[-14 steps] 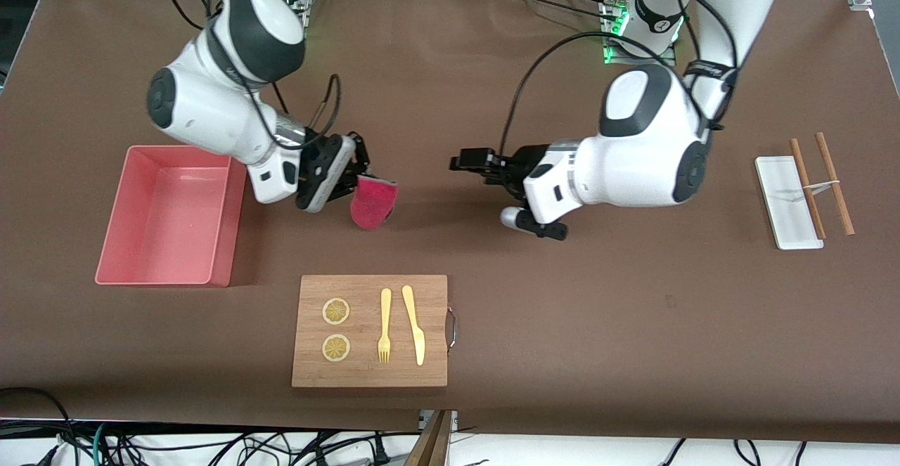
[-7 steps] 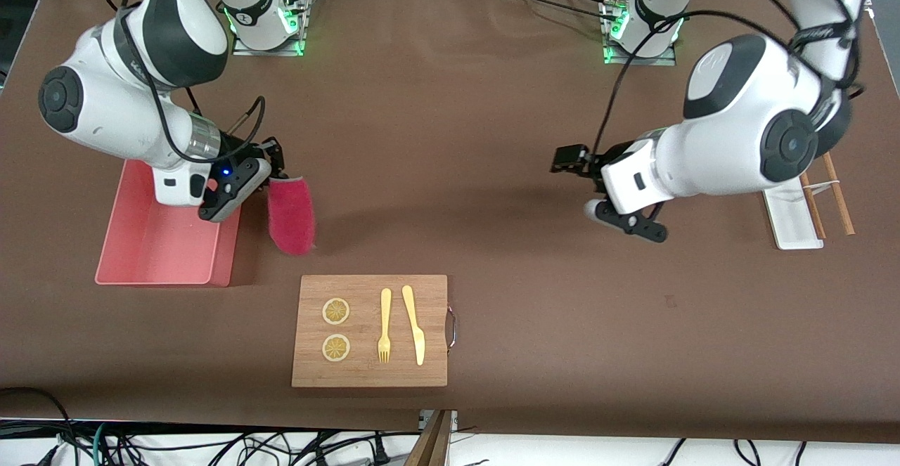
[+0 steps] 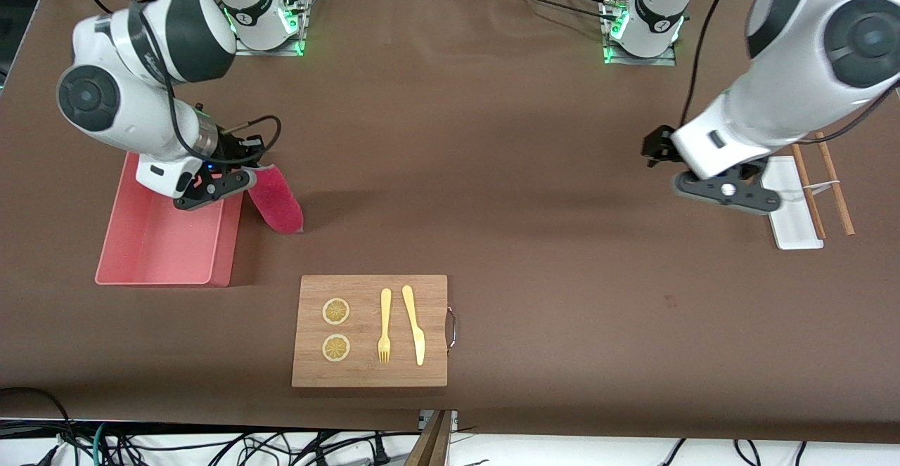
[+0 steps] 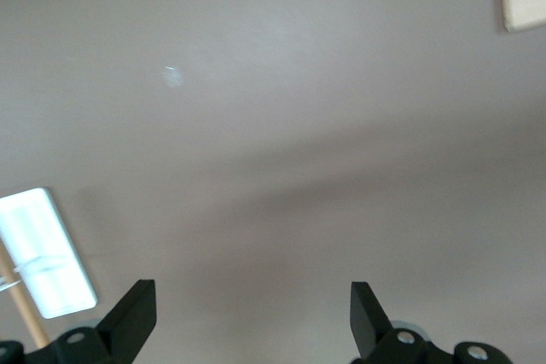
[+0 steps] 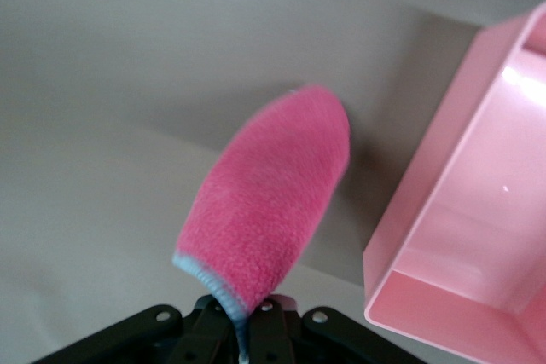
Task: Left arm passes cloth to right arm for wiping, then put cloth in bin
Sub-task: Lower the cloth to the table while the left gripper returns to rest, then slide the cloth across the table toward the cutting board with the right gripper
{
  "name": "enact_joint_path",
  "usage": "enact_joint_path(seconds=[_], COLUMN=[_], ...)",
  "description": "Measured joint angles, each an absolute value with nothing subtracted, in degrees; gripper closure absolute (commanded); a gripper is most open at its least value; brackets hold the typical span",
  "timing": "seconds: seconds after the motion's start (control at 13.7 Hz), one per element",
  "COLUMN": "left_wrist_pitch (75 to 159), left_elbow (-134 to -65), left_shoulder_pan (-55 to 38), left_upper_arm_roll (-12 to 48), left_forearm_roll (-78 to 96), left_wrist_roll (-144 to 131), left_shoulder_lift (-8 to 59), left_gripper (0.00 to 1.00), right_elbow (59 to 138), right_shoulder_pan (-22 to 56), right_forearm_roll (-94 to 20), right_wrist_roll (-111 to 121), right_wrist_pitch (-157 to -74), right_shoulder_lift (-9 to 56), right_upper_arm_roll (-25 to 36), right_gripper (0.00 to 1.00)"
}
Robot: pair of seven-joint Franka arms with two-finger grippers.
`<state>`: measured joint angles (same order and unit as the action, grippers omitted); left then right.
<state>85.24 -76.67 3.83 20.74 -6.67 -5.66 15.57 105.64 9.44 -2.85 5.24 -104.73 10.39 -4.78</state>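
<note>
My right gripper (image 3: 242, 174) is shut on one blue-trimmed edge of the crimson-pink cloth (image 3: 275, 203). The cloth hangs well above the table, right beside the wall of the pale pink bin (image 3: 169, 280) that faces the left arm's end. In the right wrist view the cloth (image 5: 269, 202) sticks out from the shut gripper (image 5: 247, 330), with the empty bin (image 5: 478, 210) beside it. My left gripper (image 3: 655, 148) is open and empty over bare table beside the white tray; its own view shows it (image 4: 252, 321) with jaws wide apart.
A wooden board (image 3: 369, 330) with a fork, a knife and two lemon slices lies nearer the front camera than the cloth. A small white tray (image 3: 791, 220) and two wooden sticks (image 3: 833, 185) lie at the left arm's end.
The right arm has swung the cloth from mid-table to beside the bin. The left arm has drawn back, open and empty, toward the white tray.
</note>
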Motion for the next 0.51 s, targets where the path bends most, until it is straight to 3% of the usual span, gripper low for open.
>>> enact_joint_path(seconds=[0.22, 0.51], left_wrist_pitch=[90.0, 99.2], left_elbow=[-80.7, -95.3], left_shoulder_pan=[1.0, -0.3], left_upper_arm_roll=[11.5, 5.3], left_forearm_roll=[-5.8, -1.3], left_wrist_roll=[-4.5, 1.6], left_shoulder_lift=[11.9, 2.8], left_gripper=[0.0, 0.0], right_elbow=[108.6, 109.8], right_shoulder_pan=[9.4, 11.9], right_forearm_roll=[-1.7, -1.6], right_wrist_roll=[3.0, -1.3], right_wrist_pitch=[-112.7, -122.4], right_shoulder_lift=[14.8, 21.3], right_upper_arm_roll=[-4.8, -5.0], right_gripper=[1.0, 1.0])
